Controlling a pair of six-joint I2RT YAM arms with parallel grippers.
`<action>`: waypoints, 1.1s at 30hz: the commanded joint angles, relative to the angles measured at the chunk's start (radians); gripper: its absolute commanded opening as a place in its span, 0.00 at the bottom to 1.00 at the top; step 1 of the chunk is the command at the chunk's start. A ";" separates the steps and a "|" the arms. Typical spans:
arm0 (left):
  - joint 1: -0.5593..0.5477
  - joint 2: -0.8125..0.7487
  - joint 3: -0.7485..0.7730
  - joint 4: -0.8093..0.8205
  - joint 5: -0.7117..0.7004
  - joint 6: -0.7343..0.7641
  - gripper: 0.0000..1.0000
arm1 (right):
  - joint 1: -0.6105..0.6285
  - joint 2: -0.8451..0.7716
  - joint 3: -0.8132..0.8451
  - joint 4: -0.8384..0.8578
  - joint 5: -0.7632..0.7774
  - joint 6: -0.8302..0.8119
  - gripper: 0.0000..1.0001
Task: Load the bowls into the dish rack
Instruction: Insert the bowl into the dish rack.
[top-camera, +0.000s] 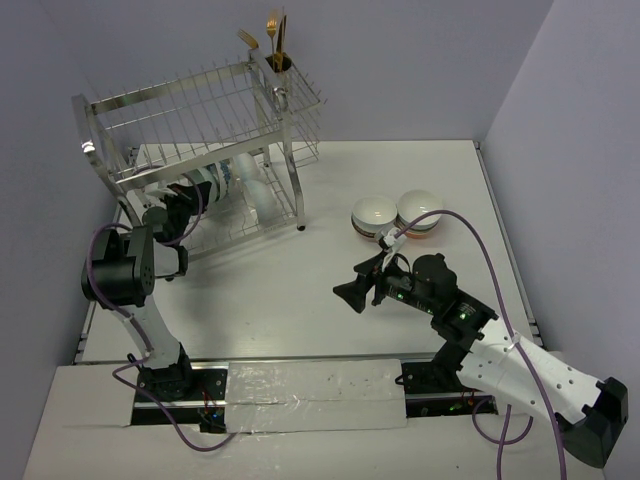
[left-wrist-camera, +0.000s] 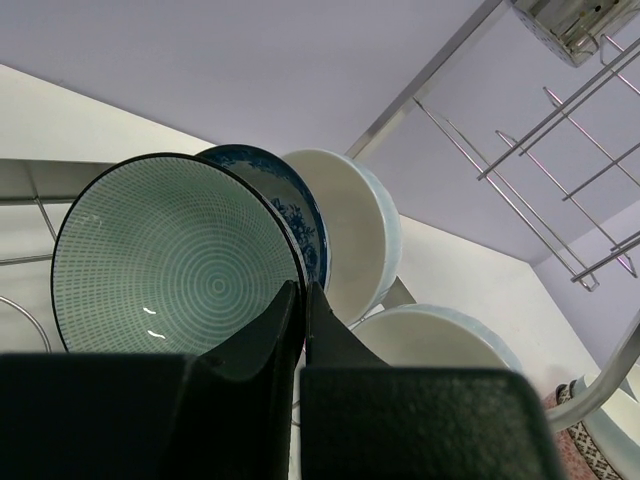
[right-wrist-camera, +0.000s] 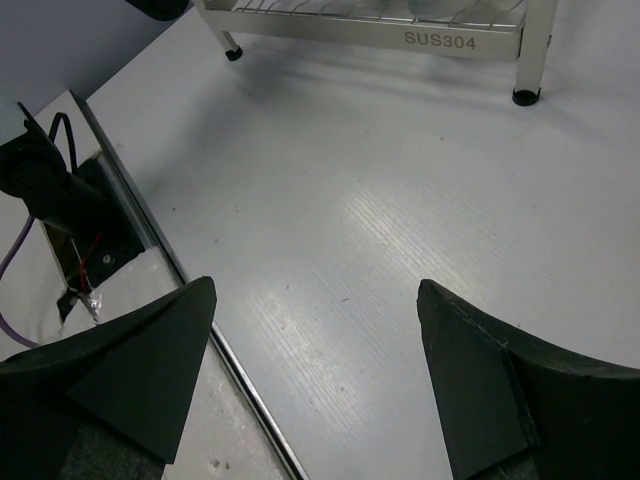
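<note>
My left gripper (left-wrist-camera: 303, 290) is pinched almost flat on the thin dark rim of a glossy teal bowl (left-wrist-camera: 170, 270). The bowl is ringed inside with fine concentric dashes and stands on edge at the left of my wrist view, in the silver wire dish rack (top-camera: 200, 115). Behind it lean a blue-patterned bowl (left-wrist-camera: 292, 200) and a smooth white bowl (left-wrist-camera: 350, 235). My right gripper (right-wrist-camera: 315, 292) hangs spread wide above the matte white table (right-wrist-camera: 400, 180). More round bowls (top-camera: 375, 212) sit on the table right of centre in the top view.
</note>
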 joint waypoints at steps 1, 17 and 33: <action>0.006 -0.040 -0.014 0.488 -0.015 0.032 0.00 | 0.009 0.003 0.002 0.044 -0.013 -0.020 0.89; 0.018 0.004 0.048 0.493 -0.006 0.032 0.00 | 0.009 0.009 0.000 0.046 -0.031 -0.026 0.88; 0.020 0.052 0.129 0.499 -0.038 0.051 0.00 | 0.009 0.040 0.000 0.046 -0.064 -0.036 0.87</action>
